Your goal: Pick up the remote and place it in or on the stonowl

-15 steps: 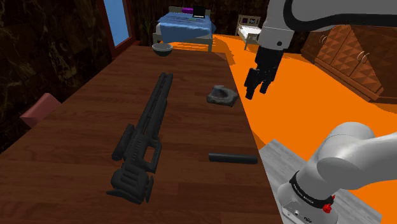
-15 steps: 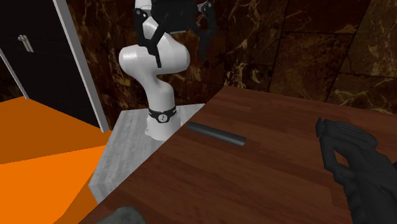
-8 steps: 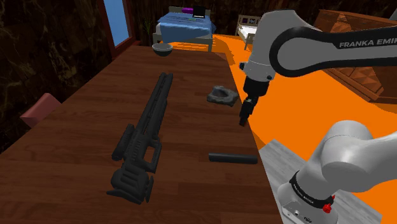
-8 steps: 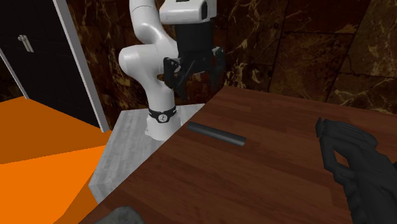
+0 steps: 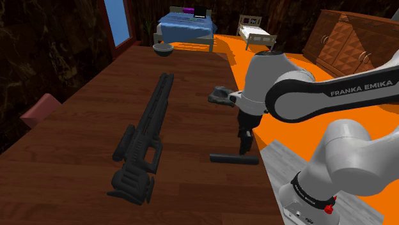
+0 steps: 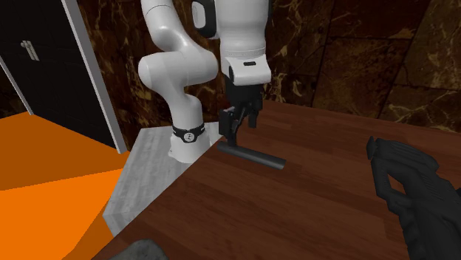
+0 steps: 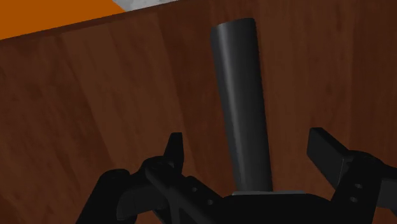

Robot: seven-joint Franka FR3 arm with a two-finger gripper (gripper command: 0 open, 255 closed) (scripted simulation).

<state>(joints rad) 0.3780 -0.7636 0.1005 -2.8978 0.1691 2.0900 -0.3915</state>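
The remote (image 5: 234, 158) is a slim dark bar lying flat on the brown wooden table (image 5: 83, 166), close to the edge nearest the stand. It also shows as the remote (image 6: 251, 156) and the remote (image 7: 242, 108). My black gripper (image 5: 243, 144) points down just above one end of it. In the wrist view the gripper (image 7: 249, 153) is open, its fingers (image 7: 172, 149) standing apart on either side of the bar without touching it. The stonowl (image 5: 220, 96), a grey stone dish, sits farther along the table, partly hidden behind my arm.
A long black rifle-shaped object (image 5: 144, 137) lies across the table's middle, seen again as the rifle-shaped object (image 6: 417, 196). A dark bowl (image 5: 162, 48) stands at the far end. A reddish chair (image 5: 39, 110) is by the shoulder view's left. The grey stand (image 6: 159, 170) adjoins the table.
The arm has swung down from high above the table edge to just over the remote's end. The fingers stayed apart. Nothing on the table moved.
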